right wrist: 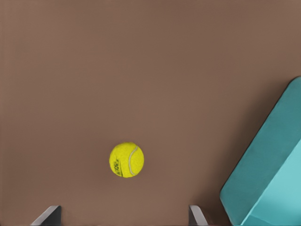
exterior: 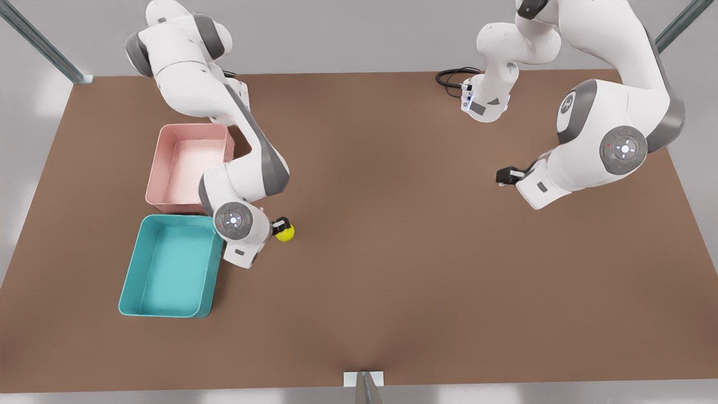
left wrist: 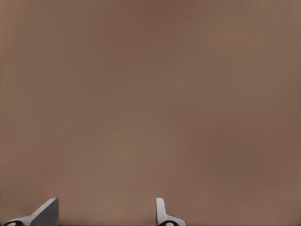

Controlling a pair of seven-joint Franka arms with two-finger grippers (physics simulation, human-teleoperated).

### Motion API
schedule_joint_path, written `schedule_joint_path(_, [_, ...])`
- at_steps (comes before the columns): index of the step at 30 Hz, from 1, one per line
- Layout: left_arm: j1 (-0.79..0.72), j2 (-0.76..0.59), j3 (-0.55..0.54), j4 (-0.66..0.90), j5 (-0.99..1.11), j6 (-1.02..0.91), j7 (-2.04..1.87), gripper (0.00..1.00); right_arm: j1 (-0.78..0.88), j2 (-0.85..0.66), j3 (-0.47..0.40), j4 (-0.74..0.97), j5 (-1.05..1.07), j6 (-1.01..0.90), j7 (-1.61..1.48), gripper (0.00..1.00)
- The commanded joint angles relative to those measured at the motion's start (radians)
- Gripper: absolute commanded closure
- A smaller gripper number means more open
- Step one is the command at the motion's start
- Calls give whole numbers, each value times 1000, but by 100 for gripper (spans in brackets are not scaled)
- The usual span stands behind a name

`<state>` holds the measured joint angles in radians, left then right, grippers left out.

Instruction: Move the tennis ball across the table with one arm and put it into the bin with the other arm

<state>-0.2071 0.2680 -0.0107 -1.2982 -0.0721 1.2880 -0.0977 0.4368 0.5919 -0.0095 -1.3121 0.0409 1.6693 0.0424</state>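
The yellow-green tennis ball (exterior: 285, 233) (right wrist: 126, 160) lies on the brown table (exterior: 392, 252), a short way to the front view's right of the teal bin (exterior: 171, 266) (right wrist: 270, 179). My right gripper (exterior: 280, 224) (right wrist: 123, 216) hangs over the ball, open, its fingertips (right wrist: 48, 214) spread wide and not touching it. On the front view's right my left gripper (exterior: 505, 175) (left wrist: 106, 214) waits open over bare table, with nothing between its fingers.
A pink tub (exterior: 189, 167) stands just behind the teal bin, partly under the right arm. A black cable (exterior: 451, 77) lies by the left arm's base. Brown tabletop stretches wide between the two arms.
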Motion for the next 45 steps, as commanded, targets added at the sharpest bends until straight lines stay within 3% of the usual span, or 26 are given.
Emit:
schedule_joint_path(1, [1, 2, 0, 0, 2, -9, -341, 0, 17, 17, -1, -38, 50, 208, 521, 0])
schedule_joint_path(7, [5, 2, 2, 0, 2, -7, -341, 0, 17, -55, -1, -242, 76, 368, 539, 0])
schedule_joint_path(22, [5, 7, 2, 0, 0, -10, -343, 0, -7, -112, -1, -503, 62, 557, 395, 0])
schedule_joint_path(34, [6, 7, 2, 2, 2, -12, -341, 0, 26, -96, 0, -621, 73, 730, 399, 0])
schedule_joint_path(45, [8, 14, 2, -6, -3, -15, -343, 0, 25, -53, 0, -627, 71, 757, 390, 0])
